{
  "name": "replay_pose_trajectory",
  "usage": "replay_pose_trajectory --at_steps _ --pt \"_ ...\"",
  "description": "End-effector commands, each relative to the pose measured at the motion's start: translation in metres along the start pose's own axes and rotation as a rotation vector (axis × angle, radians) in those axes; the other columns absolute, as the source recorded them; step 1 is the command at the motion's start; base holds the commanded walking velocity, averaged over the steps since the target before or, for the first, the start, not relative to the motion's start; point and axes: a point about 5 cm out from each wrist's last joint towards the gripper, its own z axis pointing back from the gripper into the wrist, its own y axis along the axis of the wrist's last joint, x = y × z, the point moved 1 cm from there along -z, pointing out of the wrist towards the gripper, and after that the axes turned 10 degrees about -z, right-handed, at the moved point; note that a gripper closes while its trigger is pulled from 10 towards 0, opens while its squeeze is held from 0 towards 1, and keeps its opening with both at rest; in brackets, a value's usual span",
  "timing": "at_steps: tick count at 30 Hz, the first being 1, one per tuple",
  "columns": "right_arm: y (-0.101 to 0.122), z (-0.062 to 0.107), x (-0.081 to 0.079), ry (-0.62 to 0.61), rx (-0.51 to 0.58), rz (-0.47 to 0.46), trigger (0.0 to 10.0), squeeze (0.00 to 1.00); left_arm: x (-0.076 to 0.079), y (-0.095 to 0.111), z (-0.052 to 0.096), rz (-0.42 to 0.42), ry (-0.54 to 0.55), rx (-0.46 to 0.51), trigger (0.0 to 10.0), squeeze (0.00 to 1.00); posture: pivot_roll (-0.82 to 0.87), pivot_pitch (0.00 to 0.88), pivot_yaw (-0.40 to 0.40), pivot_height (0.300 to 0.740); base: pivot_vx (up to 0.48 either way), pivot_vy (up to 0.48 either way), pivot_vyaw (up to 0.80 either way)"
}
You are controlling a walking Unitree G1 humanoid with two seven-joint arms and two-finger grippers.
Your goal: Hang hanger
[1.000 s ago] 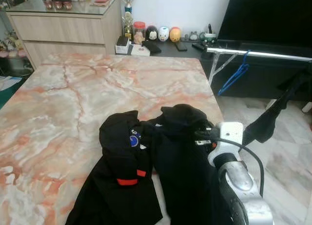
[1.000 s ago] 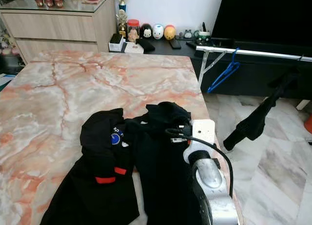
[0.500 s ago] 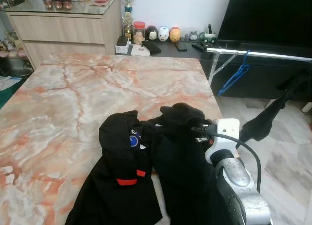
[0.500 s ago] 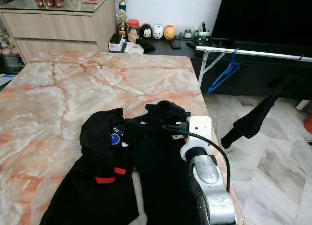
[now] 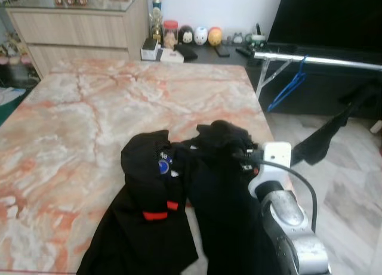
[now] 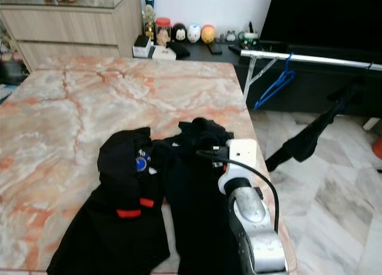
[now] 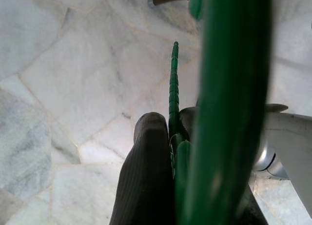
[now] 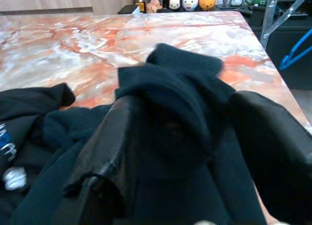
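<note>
Two black garments [image 5: 179, 209] lie bunched on the marble table [image 5: 89, 108], their near ends cut off by the frame edge. From the head views, the right gripper [image 8: 185, 132] is buried in dark cloth; the silver right arm reaches forward over the table's near right corner. Its fingers [image 8: 105, 147] stand spread around a raised fold of the garment. Down by the tiled floor [image 7: 63, 64], the left gripper [image 7: 170, 152] is clenched on a green hanger [image 7: 229, 88]. A blue hanger [image 5: 288, 89] hangs on the metal rail [image 5: 322, 60].
</note>
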Motion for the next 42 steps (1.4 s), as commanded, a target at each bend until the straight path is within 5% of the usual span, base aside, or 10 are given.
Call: replay_pose_trajectory --at_steps 1,9,17,32,42 --pt "0.005 0.000 -0.002 0.010 0.019 0.035 10.0 0.00 0.006 0.001 -0.002 -0.003 -0.010 -0.022 10.0 0.00 0.10 0.000 -0.053 0.740 -0.262 0.000 0.00" --pt "0.000 -0.002 -0.001 0.004 0.009 0.032 10.0 0.00 0.034 0.013 -0.009 -0.018 -0.038 -0.010 10.0 0.00 0.11 0.000 -0.050 0.740 -0.262 0.000 0.00" --pt "-0.004 -0.004 0.009 -0.034 0.007 0.042 10.0 0.00 0.063 -0.006 -0.006 -0.035 -0.072 -0.039 10.0 0.00 0.11 0.000 -0.044 0.740 -0.257 0.000 0.00" --pt "0.002 -0.011 0.016 -0.055 0.043 0.049 10.0 0.00 0.019 -0.004 -0.002 -0.018 -0.019 -0.027 10.0 0.00 0.10 0.000 -0.033 0.740 -0.250 0.000 0.00" --pt "0.003 -0.015 0.014 -0.041 0.050 0.066 10.0 0.00 0.017 0.021 -0.008 -0.040 -0.011 0.014 10.0 0.00 0.11 0.000 -0.027 0.740 -0.250 0.000 0.00"
